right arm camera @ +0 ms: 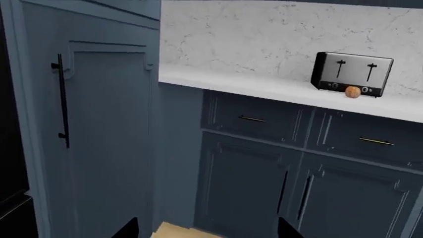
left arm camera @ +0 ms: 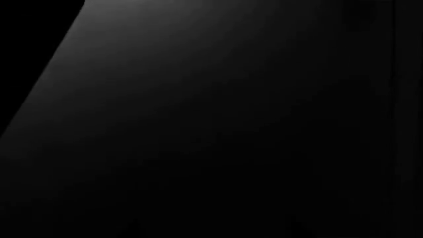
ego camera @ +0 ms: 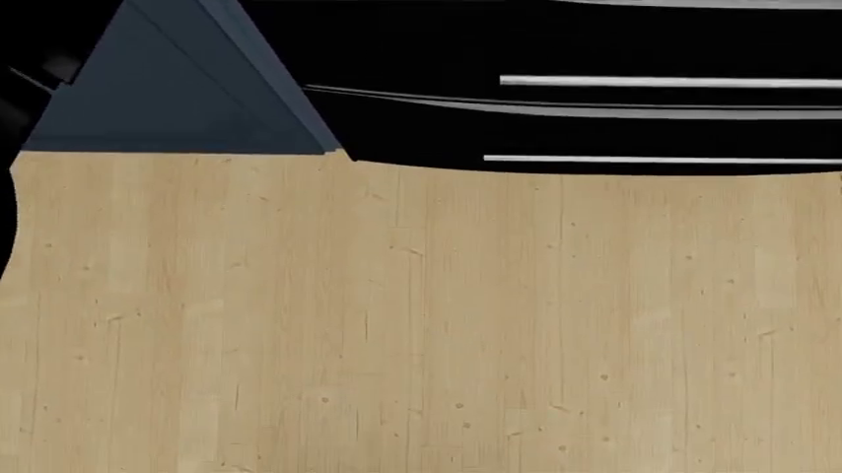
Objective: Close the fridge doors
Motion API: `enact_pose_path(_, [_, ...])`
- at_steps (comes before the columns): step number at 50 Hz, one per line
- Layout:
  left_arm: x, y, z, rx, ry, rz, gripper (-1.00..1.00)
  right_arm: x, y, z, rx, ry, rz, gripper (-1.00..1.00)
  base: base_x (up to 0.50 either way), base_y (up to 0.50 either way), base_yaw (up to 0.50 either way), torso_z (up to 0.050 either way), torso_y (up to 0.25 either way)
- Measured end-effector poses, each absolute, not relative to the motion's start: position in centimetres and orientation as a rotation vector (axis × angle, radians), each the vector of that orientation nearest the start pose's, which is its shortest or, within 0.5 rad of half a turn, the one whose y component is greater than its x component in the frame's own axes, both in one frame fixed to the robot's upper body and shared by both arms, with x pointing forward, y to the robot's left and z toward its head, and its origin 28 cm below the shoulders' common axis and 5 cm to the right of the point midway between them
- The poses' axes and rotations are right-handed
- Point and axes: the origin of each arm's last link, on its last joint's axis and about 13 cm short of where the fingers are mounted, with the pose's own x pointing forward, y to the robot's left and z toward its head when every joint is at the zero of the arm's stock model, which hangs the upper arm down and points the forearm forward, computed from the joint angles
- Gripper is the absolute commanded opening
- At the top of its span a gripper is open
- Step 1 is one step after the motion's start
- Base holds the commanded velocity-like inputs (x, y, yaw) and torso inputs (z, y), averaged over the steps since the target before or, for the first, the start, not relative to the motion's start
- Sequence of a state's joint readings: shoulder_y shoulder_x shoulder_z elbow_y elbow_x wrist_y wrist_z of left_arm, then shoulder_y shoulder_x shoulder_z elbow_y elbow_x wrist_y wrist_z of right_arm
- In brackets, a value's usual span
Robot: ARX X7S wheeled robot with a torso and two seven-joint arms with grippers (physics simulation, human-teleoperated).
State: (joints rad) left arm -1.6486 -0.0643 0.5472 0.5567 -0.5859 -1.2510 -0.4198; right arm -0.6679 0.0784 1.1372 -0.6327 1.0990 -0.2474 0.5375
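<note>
A glossy black surface (left arm camera: 218, 114) with a faint sheen fills the left wrist view at very close range; it looks like one of the fridge doors, but no edge or bin shows. My left gripper is lost in that darkness. In the right wrist view my right gripper (right arm camera: 208, 230) is open, its dark fingertips (right arm camera: 127, 229) wide apart with nothing between them, facing blue-grey cabinets. A black strip (right arm camera: 9, 148) runs along that view's edge beside the tall cabinet. Only a dark part of my left arm shows in the head view, at its upper left.
The head view looks down on light wooden floor (ego camera: 421, 325), black drawers with silver bar handles (ego camera: 658, 81) and a blue-grey panel (ego camera: 172, 99). The right wrist sees a tall cabinet door (right arm camera: 106, 139), white counter (right arm camera: 264, 87), a toaster (right arm camera: 351, 73) and a small orange ball (right arm camera: 353, 92).
</note>
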Motion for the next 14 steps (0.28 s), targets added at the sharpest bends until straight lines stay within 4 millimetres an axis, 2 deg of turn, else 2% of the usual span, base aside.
enact_pose_path(14, [20.92,10.42,41.81,0.493,-0.798,-0.331,1.0,0.04,-26.88,14.93,0.394,-0.636,-1.26,1.0,0.02,-0.01,-0.01,0.001,0.001])
